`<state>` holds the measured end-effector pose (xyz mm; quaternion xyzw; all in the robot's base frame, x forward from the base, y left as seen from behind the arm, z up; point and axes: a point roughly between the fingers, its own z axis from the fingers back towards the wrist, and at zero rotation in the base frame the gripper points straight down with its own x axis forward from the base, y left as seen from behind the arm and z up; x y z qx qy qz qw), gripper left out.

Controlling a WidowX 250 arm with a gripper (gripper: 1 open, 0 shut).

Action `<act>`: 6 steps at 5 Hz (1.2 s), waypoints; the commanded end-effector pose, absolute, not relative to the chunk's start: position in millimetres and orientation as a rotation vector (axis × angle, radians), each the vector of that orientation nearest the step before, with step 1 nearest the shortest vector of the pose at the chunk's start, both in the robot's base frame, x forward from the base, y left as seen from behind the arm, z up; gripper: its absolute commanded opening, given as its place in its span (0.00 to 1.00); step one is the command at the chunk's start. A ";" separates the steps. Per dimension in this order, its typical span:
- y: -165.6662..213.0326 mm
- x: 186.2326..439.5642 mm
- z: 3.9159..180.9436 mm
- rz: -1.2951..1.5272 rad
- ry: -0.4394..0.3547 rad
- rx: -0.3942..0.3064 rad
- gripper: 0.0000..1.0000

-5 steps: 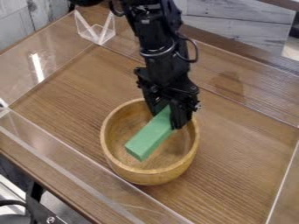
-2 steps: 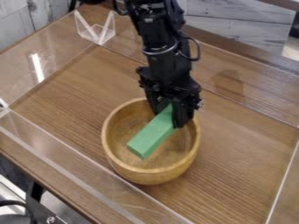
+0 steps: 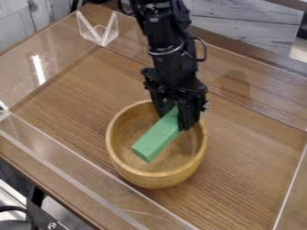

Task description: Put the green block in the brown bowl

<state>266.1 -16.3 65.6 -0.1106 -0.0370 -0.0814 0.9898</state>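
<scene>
The claw (image 3: 180, 115) is closed on the upper end of the block (image 3: 156, 138), which slants down-left, its lower end inside the bowl (image 3: 120, 162).

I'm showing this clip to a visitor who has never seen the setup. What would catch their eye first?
The bright green block stands out, slanting down into the brown bowl near the middle of the wooden table. Right above it, the black gripper is shut on the block's upper end, over the bowl's far rim.
</scene>
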 end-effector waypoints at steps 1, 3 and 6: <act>-14.4 280.0 77.6 -0.164 -0.130 -0.216 0.00; -15.3 283.4 76.5 -0.165 -0.130 -0.221 0.00; -16.0 287.1 74.8 -0.165 -0.128 -0.228 0.00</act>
